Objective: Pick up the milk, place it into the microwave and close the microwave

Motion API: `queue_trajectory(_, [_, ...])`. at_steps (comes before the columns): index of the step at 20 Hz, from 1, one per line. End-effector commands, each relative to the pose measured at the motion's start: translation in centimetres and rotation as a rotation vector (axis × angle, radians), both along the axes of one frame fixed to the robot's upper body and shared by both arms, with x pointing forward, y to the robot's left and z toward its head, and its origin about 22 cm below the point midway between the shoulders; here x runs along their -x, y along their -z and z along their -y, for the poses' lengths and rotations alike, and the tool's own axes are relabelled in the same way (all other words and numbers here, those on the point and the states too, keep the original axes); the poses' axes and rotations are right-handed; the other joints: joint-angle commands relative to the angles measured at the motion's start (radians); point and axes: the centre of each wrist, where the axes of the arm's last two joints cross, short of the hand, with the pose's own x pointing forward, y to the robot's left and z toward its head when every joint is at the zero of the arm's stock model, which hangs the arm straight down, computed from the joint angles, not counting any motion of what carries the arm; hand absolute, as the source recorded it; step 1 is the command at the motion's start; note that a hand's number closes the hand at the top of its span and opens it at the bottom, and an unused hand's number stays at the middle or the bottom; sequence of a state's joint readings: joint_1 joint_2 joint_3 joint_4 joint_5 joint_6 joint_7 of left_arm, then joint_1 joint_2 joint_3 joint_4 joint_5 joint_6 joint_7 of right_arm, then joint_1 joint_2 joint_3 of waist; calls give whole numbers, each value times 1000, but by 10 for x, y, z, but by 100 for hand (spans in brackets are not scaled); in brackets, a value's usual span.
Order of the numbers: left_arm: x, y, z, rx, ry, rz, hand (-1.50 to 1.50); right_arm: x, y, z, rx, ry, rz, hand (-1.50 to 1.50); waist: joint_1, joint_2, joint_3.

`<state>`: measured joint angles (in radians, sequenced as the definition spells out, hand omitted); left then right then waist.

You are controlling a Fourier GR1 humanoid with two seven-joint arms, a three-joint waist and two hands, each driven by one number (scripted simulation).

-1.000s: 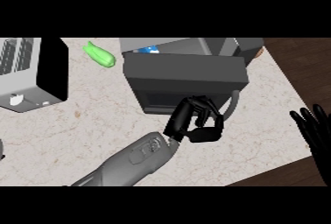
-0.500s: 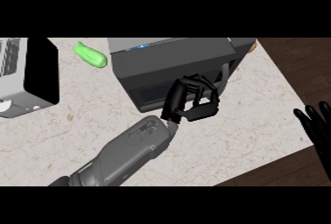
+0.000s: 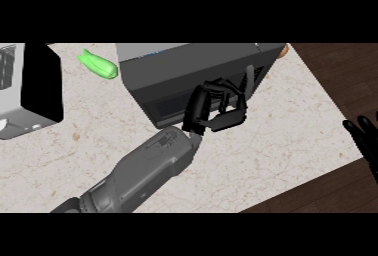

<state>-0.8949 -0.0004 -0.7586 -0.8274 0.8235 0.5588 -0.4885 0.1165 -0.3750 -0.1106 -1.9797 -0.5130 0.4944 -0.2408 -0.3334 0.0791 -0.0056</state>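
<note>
The dark grey microwave (image 3: 184,70) stands at the back middle of the counter, its front face turned toward me. My left hand (image 3: 215,107) rests against that front near its right side, fingers loosely bent with nothing between them. The door looks swung in against the body or nearly so; a dark upright strip (image 3: 249,79) shows at its right edge. No milk shows; only a small blue fleck (image 3: 158,50) appears at the microwave's top edge. My right hand (image 3: 365,140) stays open at the right edge, fingers up.
A green vegetable (image 3: 98,66) lies left of the microwave. A white and black appliance (image 3: 33,95) stands at the far left. The counter's edge (image 3: 317,167) runs diagonally at the lower right, with wooden floor beyond.
My left hand has moved up and slightly left along the microwave's front, and the door that stood out at the right now lies in against the body. The right hand has moved a little to the right.
</note>
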Motion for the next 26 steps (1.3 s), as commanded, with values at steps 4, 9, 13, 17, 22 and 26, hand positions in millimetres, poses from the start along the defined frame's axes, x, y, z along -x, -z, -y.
queue_trajectory(4, [-14, -6, -3, 18, -33, 26, 150, -3, -11, -2, -2, -33, 13, -150, -16, 14, 0])
queue_trajectory(9, [-16, -5, -4, 39, -41, 28, 150, -3, -16, 2, -18, -17, 10, -150, -26, 15, 1])
queue_trajectory(13, [-17, -2, -5, 42, -43, 44, 150, -3, -22, 7, -8, -10, 10, -150, -27, 16, 1])
queue_trajectory(17, [-16, 0, -5, 46, -47, 55, 150, -6, -27, 9, -2, -14, 21, -150, -25, 21, 3])
queue_trajectory(22, [-19, 0, -6, 49, -60, 66, 150, -4, -31, 10, 2, -19, 11, -150, -34, 19, 2])
queue_trajectory(26, [-18, 2, -7, 55, -70, 73, 150, -5, -34, 15, -4, -19, 11, -150, -45, 20, 4])
